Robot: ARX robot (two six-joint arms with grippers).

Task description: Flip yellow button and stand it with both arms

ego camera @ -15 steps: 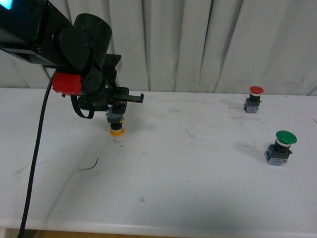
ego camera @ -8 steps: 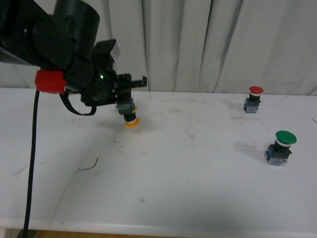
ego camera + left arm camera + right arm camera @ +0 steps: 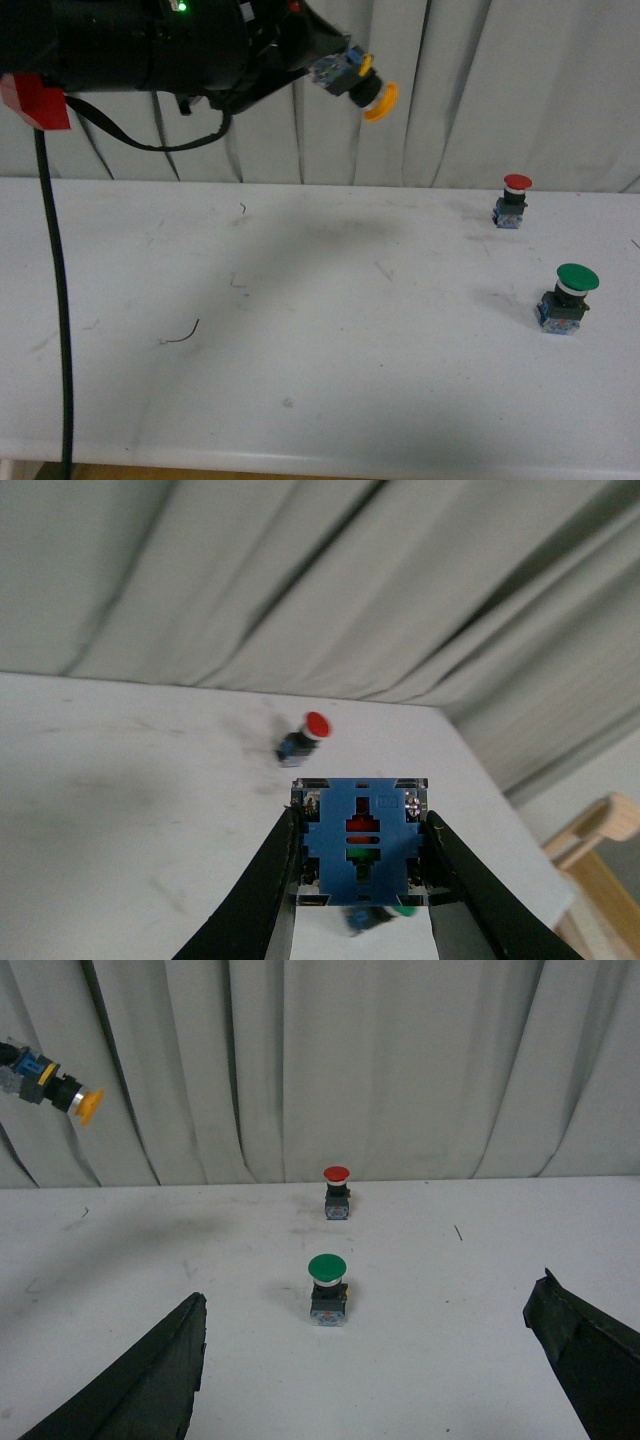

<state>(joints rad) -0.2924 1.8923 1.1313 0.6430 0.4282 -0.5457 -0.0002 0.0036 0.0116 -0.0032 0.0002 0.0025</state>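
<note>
Left gripper (image 3: 335,68) closed on the yellow button (image 3: 358,82), clear of the table (image 3: 330,390) and up against the curtain (image 3: 500,90). In the front view it sits well left of the red button (image 3: 515,200) and far higher than it. Button is tipped: yellow cap points down and toward the red button's side, blue base back in the jaws. Left wrist view looks straight at the square blue underside (image 3: 362,842), with one black finger (image 3: 285,855) pressed to each flank. Gripper (image 3: 362,825) is closed only to the width of the base. Red button (image 3: 305,735) stands upright on the table beyond it. Right wrist view: right gripper (image 3: 368,1293) spread wide and holding nothing, its two dark fingers (image 3: 150,1380) low at the frame edges. Red button (image 3: 337,1192) is straight ahead of it. Green button (image 3: 327,1290) is upright, near the red one and on the robot's side of it. Yellow button (image 3: 50,1082) shows high up, well off to the left arm's side of the red button. Right arm is out of the front view.
</note>
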